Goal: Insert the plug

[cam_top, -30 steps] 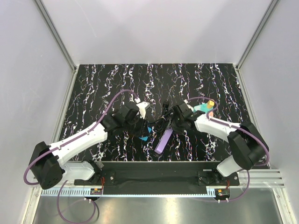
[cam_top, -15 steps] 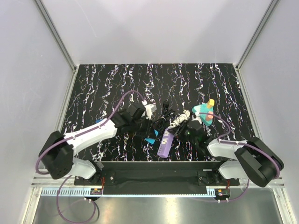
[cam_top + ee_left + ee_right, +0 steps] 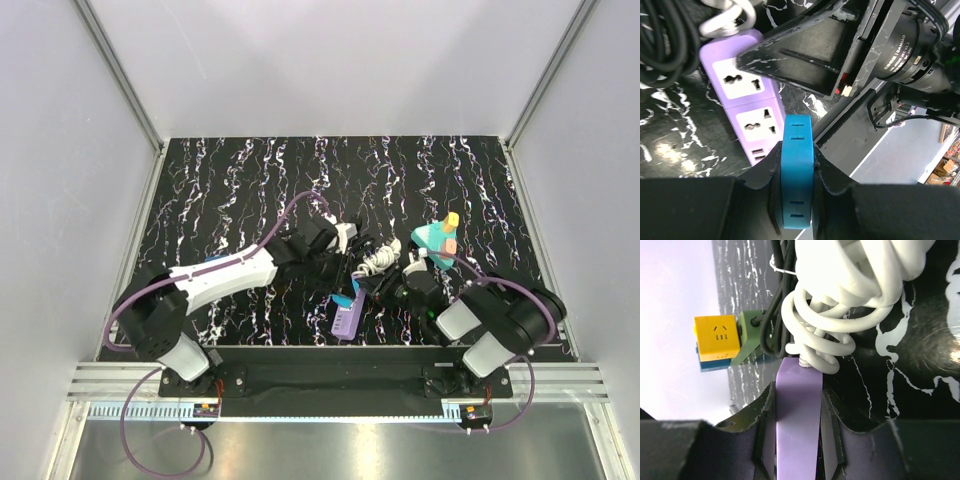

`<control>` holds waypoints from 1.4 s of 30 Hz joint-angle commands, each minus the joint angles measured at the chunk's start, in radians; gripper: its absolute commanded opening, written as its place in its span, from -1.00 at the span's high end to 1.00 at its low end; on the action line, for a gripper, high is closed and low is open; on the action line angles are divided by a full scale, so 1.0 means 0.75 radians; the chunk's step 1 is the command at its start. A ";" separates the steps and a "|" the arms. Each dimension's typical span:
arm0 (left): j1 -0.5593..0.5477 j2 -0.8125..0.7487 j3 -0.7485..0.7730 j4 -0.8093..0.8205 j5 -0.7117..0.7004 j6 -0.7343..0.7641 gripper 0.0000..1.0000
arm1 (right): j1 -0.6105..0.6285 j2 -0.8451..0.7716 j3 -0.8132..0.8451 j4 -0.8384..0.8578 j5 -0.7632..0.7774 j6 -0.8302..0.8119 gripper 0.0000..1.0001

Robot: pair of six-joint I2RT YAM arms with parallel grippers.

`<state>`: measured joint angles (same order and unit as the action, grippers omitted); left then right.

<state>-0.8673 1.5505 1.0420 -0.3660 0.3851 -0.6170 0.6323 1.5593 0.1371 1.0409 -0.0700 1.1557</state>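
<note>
The plug (image 3: pixel 797 170) is a flat blue block, and my left gripper (image 3: pixel 797 162) is shut on it. It hangs just over the near end of the purple power strip (image 3: pixel 747 107), above the small ports and beside the sockets. In the top view the plug (image 3: pixel 345 299) sits at the upper end of the power strip (image 3: pixel 347 320), under my left gripper (image 3: pixel 343 288). My right gripper (image 3: pixel 797 407) is shut on the power strip (image 3: pixel 797 390) across its thickness, at the end where the white cable comes out. My right gripper (image 3: pixel 388 290) lies low, right of the strip.
A coiled white cable (image 3: pixel 840 300) lies ahead of the strip's end, with black cables (image 3: pixel 772 315) beside it. A yellow cube adapter (image 3: pixel 715 335) on a teal and green block (image 3: pixel 435 238) stands to the right. The table's front rail (image 3: pixel 340 375) is close behind the strip.
My left arm has swung right, carrying the blue plug over the strip. My right arm has drawn back toward its base and closed on the strip, which has shifted and turned.
</note>
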 commanded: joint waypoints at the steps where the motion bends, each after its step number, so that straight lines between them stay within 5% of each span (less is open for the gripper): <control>1: -0.016 0.023 0.051 -0.013 -0.063 -0.057 1.00 | 0.012 0.132 -0.050 0.183 -0.029 -0.038 1.00; 12: -0.022 0.078 0.124 -0.150 -0.172 -0.028 1.00 | 0.010 0.524 -0.091 0.627 -0.060 0.063 1.00; 42: -0.128 0.227 0.300 -0.355 -0.403 -0.004 1.00 | 0.010 0.557 -0.089 0.647 -0.050 0.026 1.00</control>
<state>-0.9550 1.7050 1.2186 -0.6392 0.0975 -0.6216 0.6319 1.9293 0.0967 1.5478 -0.0994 1.2629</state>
